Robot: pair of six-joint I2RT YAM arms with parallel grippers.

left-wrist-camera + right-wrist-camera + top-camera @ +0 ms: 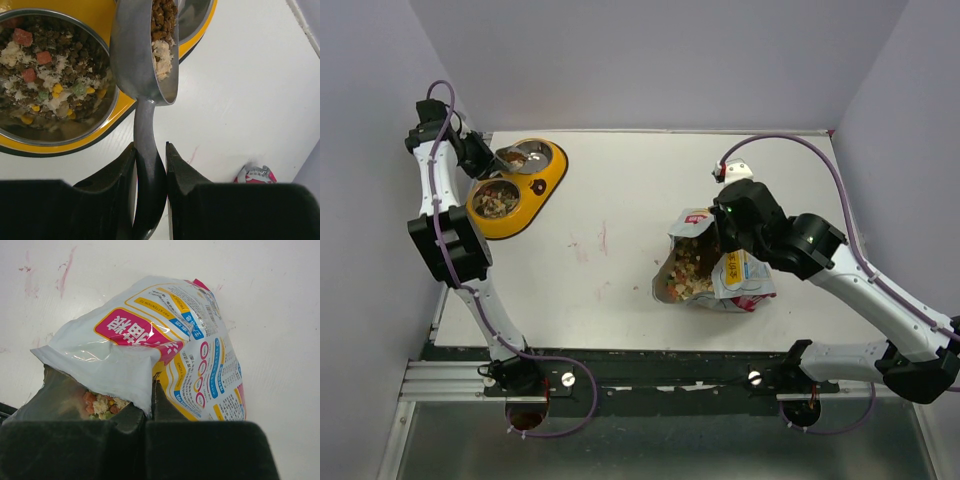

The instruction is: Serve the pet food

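My left gripper point(150, 150) is shut on the handle of the silver metal scoop point(140, 55), which is tilted on its side over the yellow double bowl point(542, 186) and carries brown and white kibble point(161, 30). The near steel cup point(50, 75) is full of mixed pet food; it also shows in the top view point(497, 199). My right gripper point(152, 390) is shut on the open rim of the crinkly pet food pouch point(165, 340), which lies at the right of the table point(715, 270) with kibble showing in its mouth point(102, 404).
The far steel cup point(530, 155) lies under the scoop. Purple-grey walls close in the white table point(620, 190) on three sides. Faint pink marks point(603, 238) are on the table's middle.
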